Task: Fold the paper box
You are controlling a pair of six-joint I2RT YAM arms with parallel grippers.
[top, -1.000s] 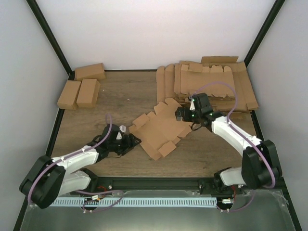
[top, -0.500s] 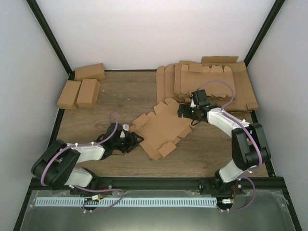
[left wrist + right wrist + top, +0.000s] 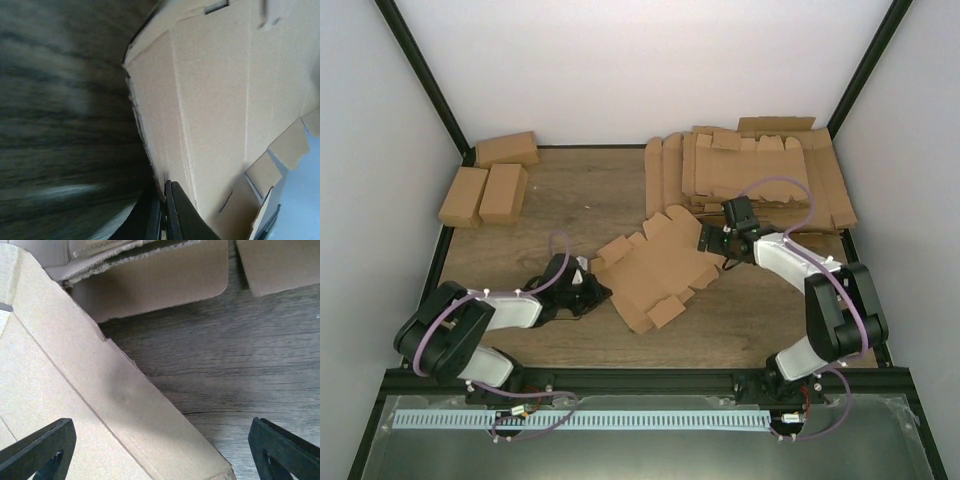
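Top external: where is the box (image 3: 655,272) lying?

You are looking at it lying flat on the table (image 3: 570,210), between your two claws, its edges reaching both.

What is the left claw (image 3: 165,187) doing?

Left wrist is showing you its fingers (image 3: 150,220) pressing together right at the box's edge. You cannot tell whether cardboard is sitting between them.

And the right claw (image 3: 160,430)?

It is standing wide open, one box edge running between its fingers (image 3: 37,450), with the blanks (image 3: 150,280) lying just ahead.
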